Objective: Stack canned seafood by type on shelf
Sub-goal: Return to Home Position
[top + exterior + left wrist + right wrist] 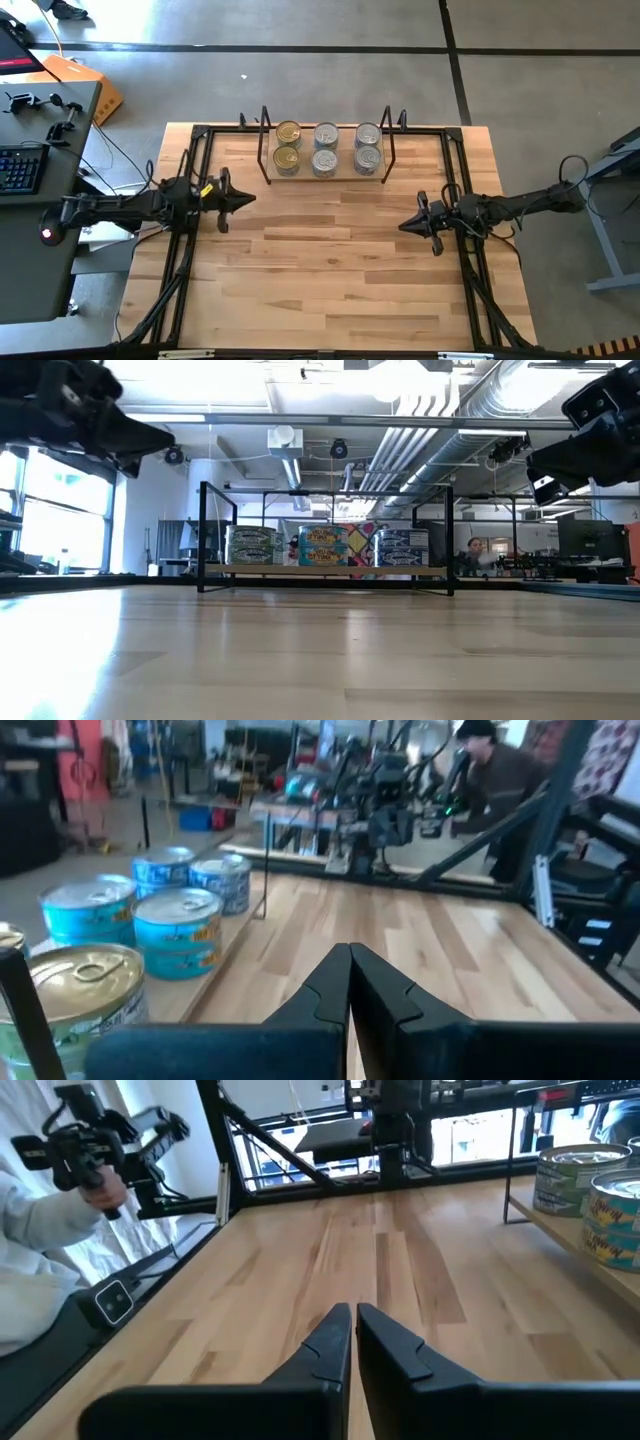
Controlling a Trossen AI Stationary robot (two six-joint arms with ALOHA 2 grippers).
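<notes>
— Where are the short round seafood tins [325, 160]?
— Stacked on the low light-wood shelf with black wire uprights [260, 569], at the far edge of the black-framed wooden tabletop [330, 280]; gold lids left, silver beside.
— The grippers?
— Left gripper [248, 198] and right gripper [402, 224] hover well apart from it, jaws closed, holding nothing.
— The danger?
— I judge a careless swing homeward could clip an upright and topple stacks.
</notes>
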